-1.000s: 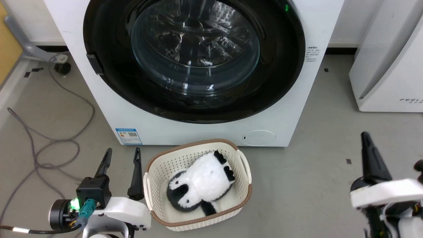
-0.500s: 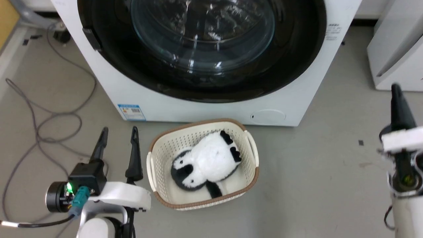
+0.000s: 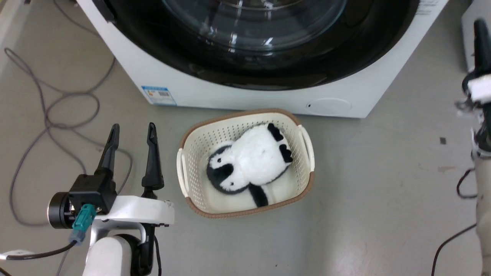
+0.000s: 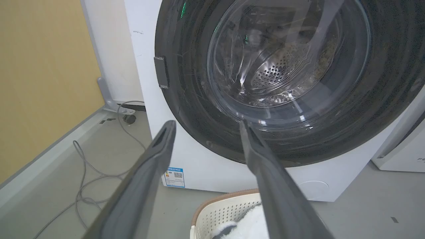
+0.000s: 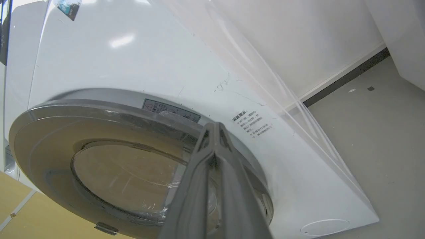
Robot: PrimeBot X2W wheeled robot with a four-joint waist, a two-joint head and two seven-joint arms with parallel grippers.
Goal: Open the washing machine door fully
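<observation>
Left gripper [image 3: 132, 127]: jaws wide apart, nothing between them, hanging above the grey floor [image 3: 383, 199] in front of the washing machine [image 3: 230, 96], with open air between its tips and the machine. Its own wrist camera looks between the two fingers [image 4: 156, 156] straight at the washing machine door [image 4: 186, 109]. Right gripper [image 5: 214, 127]: fingers pressed together at the tips, gripping nothing. In the right wrist view the tips overlap the right-hand edge of the door's rim; contact cannot be told. In the head view one dark finger [image 3: 481, 34] rises at the far right edge, beside the machine's right corner. Door: glossy black ring with glass bowl, lying against the front of the machine. The right wrist view shows its rim standing proud of the white panel; whether it is latched cannot be told. Grey tab [image 4: 161, 71] on the door's left edge. Blue label [image 3: 158, 95] low on the machine front. Cream basket [image 3: 307, 153] on the floor just before the machine, holding a black-and-white plush toy [image 3: 253, 161]. Grey cables [image 3: 46, 111] loop on the floor at left.
</observation>
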